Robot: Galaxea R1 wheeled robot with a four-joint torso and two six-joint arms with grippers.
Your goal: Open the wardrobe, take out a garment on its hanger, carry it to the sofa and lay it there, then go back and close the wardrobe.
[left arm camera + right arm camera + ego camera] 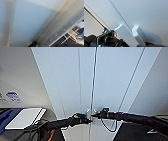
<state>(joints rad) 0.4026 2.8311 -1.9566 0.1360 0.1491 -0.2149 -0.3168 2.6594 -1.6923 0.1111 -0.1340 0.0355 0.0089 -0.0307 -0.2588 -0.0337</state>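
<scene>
The wardrobe [110,79] rises right in front of me, its two tall white doors meeting at a thin dark seam. Two small white handles [88,111] sit side by side at that seam. My left gripper [88,120] reaches in from the left and sits just below the left handle. My right gripper [93,115] comes in from the right and its tip is at the right handle. The right wrist view shows both handles [125,36] large and close against the white door [146,13]. A white wardrobe panel [31,21] shows very near in the left wrist view.
A flat white board [25,118] lies on a dark surface at the lower left, beside something blue [7,117]. The pale wall [17,77] to the left carries a small blue label. White furniture legs [70,37] stand on the floor past the wardrobe's edge.
</scene>
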